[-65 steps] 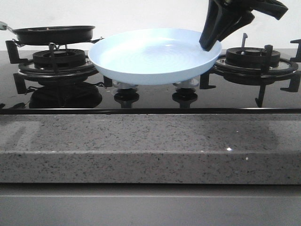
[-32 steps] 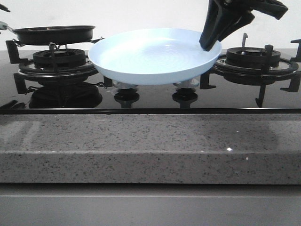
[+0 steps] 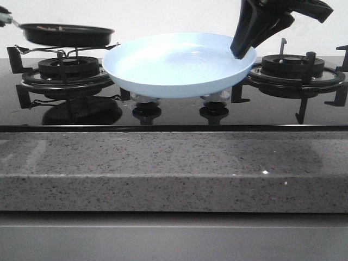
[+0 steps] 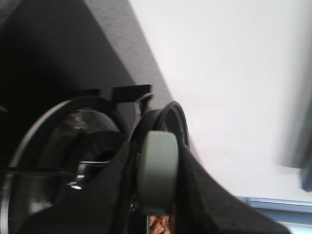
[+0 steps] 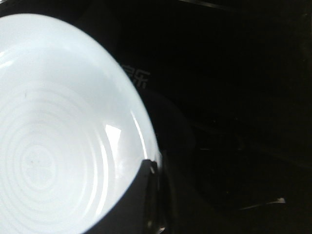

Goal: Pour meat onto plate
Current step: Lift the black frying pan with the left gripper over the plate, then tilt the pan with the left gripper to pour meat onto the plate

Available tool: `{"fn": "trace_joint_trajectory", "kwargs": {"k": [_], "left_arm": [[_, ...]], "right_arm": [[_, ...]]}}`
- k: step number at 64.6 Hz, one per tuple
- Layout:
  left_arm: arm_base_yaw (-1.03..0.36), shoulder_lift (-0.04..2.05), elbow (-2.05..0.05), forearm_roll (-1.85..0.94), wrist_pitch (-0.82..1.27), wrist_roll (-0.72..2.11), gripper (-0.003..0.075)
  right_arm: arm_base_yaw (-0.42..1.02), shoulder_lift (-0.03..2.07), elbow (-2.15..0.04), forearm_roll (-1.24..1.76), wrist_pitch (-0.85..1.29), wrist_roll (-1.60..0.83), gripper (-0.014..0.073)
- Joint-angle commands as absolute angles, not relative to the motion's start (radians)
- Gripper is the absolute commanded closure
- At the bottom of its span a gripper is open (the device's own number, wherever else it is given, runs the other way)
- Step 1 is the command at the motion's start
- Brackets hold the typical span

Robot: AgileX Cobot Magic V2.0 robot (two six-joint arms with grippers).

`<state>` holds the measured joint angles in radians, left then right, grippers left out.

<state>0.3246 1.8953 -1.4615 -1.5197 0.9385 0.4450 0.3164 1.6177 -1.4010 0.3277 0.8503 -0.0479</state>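
Note:
The pale-blue plate (image 3: 174, 65) hangs tilted above the middle of the stove, and my right gripper (image 3: 243, 50) is shut on its right rim. In the right wrist view a dark finger (image 5: 139, 200) lies over the plate (image 5: 58, 146) edge, with the gripper (image 5: 155, 168) pinching there. The black frying pan (image 3: 68, 35) floats just above the left burner. My left gripper (image 4: 158, 161) is shut on the pan's grey-green handle (image 4: 158, 170). A bit of brown meat (image 4: 158, 225) shows below the handle. In the front view the left gripper is almost wholly off the left edge.
The left burner grate (image 3: 68, 68) lies under the pan, and the right burner grate (image 3: 293, 68) stands beside the plate. Two knobs (image 3: 145, 111) (image 3: 213, 111) sit on the black glass under the plate. A speckled grey counter edge (image 3: 174, 168) runs along the front.
The frying pan has risen off the left burner and shifted slightly right toward the plate. The plate and right gripper have not moved.

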Motion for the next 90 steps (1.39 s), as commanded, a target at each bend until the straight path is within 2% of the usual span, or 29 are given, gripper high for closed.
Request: {"fn": "trace_joint_trajectory", "kwargs": {"k": [1, 10, 21, 42, 60, 79, 90], "left_arm": [[0.331, 1.814, -1.498, -1.725, 1.03, 0.465, 0.0741], [0.329, 1.756, -1.498, -1.755, 1.052, 0.499, 0.0741], [0.292, 1.667, -1.498, -1.659, 1.046, 0.55, 0.0741], [0.113, 1.494, -1.498, -1.367, 0.914, 0.57, 0.0741], [-0.09, 1.378, -1.498, -1.138, 0.783, 0.572, 0.0741], [-0.403, 1.29, -1.498, -0.719, 0.544, 0.561, 0.0741], [-0.518, 1.289, -1.498, -0.542, 0.485, 0.537, 0.0741]], "right_arm": [[0.317, 1.566, -1.425, 0.355, 0.813, -0.058, 0.0652], [0.317, 1.566, -1.425, 0.355, 0.813, -0.058, 0.0652], [0.317, 1.566, -1.425, 0.355, 0.813, -0.058, 0.0652], [0.317, 1.566, -1.425, 0.355, 0.813, -0.058, 0.0652], [0.317, 1.566, -1.425, 0.355, 0.813, -0.058, 0.0652], [0.317, 1.566, -1.425, 0.355, 0.813, -0.058, 0.0652], [0.317, 1.566, -1.425, 0.355, 0.813, -0.058, 0.0652]]}}
